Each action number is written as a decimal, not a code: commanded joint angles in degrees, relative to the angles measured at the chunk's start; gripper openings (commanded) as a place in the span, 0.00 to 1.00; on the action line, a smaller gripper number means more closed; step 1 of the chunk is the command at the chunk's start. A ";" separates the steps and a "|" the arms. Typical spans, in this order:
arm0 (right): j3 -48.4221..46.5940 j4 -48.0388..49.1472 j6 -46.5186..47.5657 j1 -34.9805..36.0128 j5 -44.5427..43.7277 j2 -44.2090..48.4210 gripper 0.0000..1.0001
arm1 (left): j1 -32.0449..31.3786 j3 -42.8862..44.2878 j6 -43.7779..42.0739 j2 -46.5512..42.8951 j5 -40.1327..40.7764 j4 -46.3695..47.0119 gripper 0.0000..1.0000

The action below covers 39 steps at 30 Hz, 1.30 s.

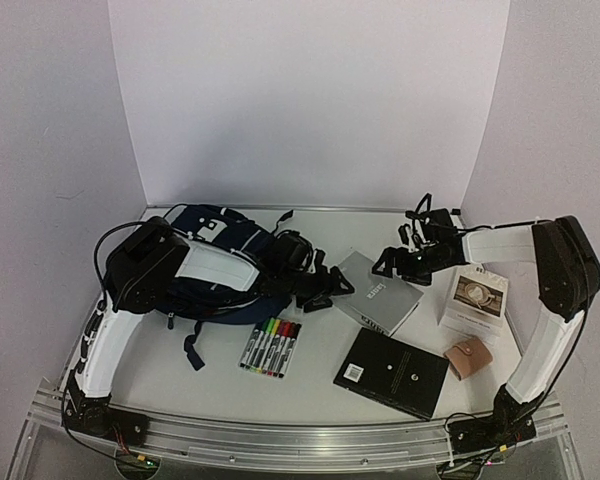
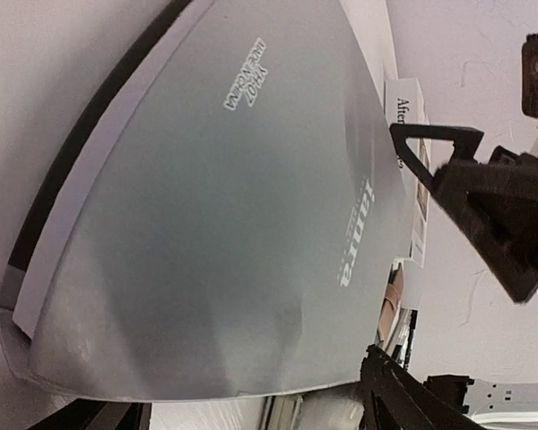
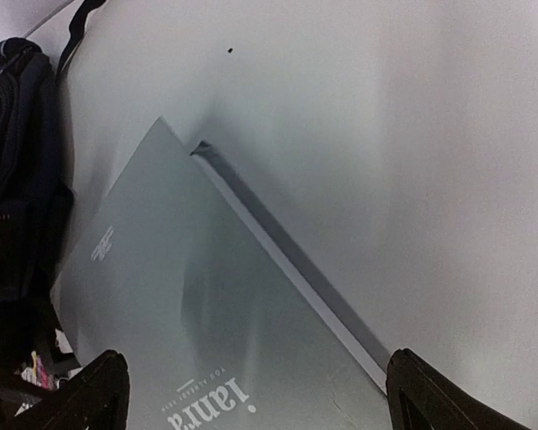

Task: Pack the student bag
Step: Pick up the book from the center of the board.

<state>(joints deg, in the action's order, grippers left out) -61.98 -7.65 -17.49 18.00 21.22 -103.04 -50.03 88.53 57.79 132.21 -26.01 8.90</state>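
The student bag [image 1: 232, 232] lies on the tabletop [image 1: 310, 385] just to the left of the grey book [image 1: 380, 295], with the left arm stretched across the top of it. The left gripper [image 2: 379, 239] sits at the book's left edge, its jaws spread wide and gripping nothing. The right gripper [image 3: 260, 354] hangs over the book's far right edge, its jaws fully apart and likewise empty. A pack of coloured markers [image 1: 270, 347] lies in front of the book and to its left. A black notebook [image 1: 390, 372] rests directly in front of the book. To the right of the book is a white booklet [image 1: 477, 297], and a small tan wallet [image 1: 470, 357] lies to the front right.
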 commanded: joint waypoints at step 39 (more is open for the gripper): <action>12.66 12.34 -12.37 -1.02 12.73 0.53 0.07 | 5.56 -2.25 -7.84 -3.30 3.99 -5.36 0.79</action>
<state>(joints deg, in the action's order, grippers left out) -51.33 1.61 -28.60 17.30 32.32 -101.95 -44.86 86.50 48.27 129.29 -21.80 4.22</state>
